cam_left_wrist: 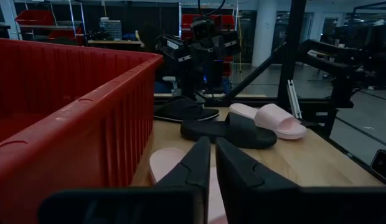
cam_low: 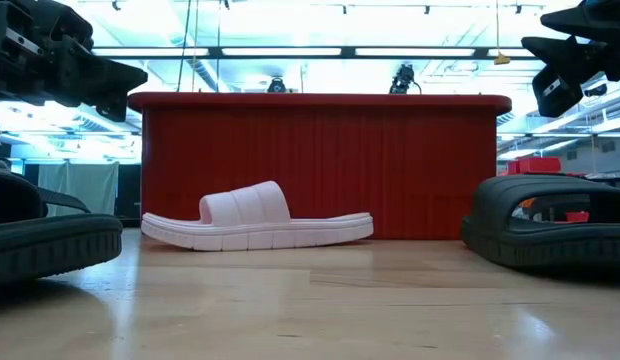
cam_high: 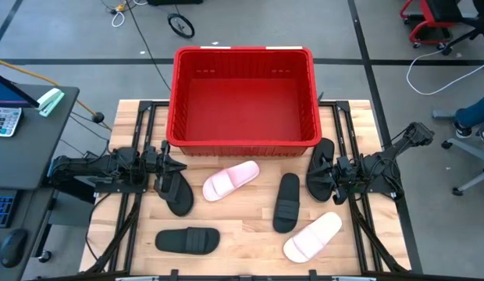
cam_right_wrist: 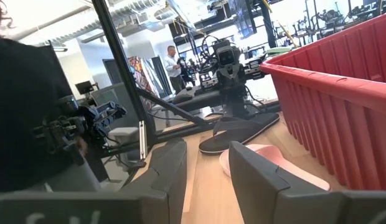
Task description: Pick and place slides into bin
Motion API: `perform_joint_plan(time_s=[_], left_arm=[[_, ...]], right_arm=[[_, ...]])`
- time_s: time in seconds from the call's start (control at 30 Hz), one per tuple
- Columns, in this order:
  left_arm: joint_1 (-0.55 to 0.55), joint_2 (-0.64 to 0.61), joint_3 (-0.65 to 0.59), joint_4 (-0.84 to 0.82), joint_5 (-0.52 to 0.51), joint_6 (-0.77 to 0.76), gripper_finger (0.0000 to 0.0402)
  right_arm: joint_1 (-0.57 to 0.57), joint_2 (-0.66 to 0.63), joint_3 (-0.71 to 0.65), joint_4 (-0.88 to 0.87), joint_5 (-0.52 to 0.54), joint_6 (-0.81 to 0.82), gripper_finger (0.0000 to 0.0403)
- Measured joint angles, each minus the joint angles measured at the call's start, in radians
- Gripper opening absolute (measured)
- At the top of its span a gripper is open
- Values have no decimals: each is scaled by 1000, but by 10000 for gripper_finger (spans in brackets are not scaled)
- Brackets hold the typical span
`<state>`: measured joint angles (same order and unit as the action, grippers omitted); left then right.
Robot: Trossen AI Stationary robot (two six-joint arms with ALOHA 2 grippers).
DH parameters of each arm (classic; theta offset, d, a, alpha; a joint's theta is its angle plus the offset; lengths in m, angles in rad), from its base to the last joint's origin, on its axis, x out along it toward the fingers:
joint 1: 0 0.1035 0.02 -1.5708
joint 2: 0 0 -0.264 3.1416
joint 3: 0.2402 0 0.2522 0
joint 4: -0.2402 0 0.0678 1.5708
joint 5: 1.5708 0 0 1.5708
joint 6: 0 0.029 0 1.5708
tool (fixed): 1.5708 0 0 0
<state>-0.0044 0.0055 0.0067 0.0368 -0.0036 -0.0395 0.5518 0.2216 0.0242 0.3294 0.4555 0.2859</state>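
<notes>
The red bin (cam_high: 243,97) stands at the table's far middle with nothing showing inside. Six slides lie flat on their soles in front of it: a pink one (cam_high: 230,180), a black one (cam_high: 286,201), another pink one (cam_high: 313,236), a black one (cam_high: 187,239), and two black flip-flops (cam_high: 178,191) (cam_high: 321,168). My left gripper (cam_left_wrist: 211,163) hovers level at the table's left, over the left flip-flop, fingers shut to a thin slit. My right gripper (cam_right_wrist: 208,168) hovers at the right, over the other flip-flop, open with nothing between its fingers.
Black frame rails run along the table's left and right sides under the arms (cam_high: 125,195). A desk with a calculator (cam_high: 4,121) stands left of the table. A person in dark clothes (cam_right_wrist: 25,93) is close by in the right wrist view.
</notes>
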Motion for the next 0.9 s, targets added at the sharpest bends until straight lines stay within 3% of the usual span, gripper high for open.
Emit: perform_joint_plan(time_s=[0.13,0.33,0.43,0.57,0.73,0.9], left_arm=[[0,0,0,1,-1,29,38],[2,0,0,19,-2,409,32],[2,0,0,19,-5,416,28],[1,0,0,27,-8,336,31],[1,0,0,17,-8,313,38],[1,0,0,22,-8,313,35]], right_arm=[[0,0,0,0,0,0,126],[0,0,0,0,0,-19,126],[0,0,0,10,0,-8,126],[-1,-1,0,49,3,167,126],[-17,1,0,76,108,184,126],[-43,1,0,255,110,143,126]])
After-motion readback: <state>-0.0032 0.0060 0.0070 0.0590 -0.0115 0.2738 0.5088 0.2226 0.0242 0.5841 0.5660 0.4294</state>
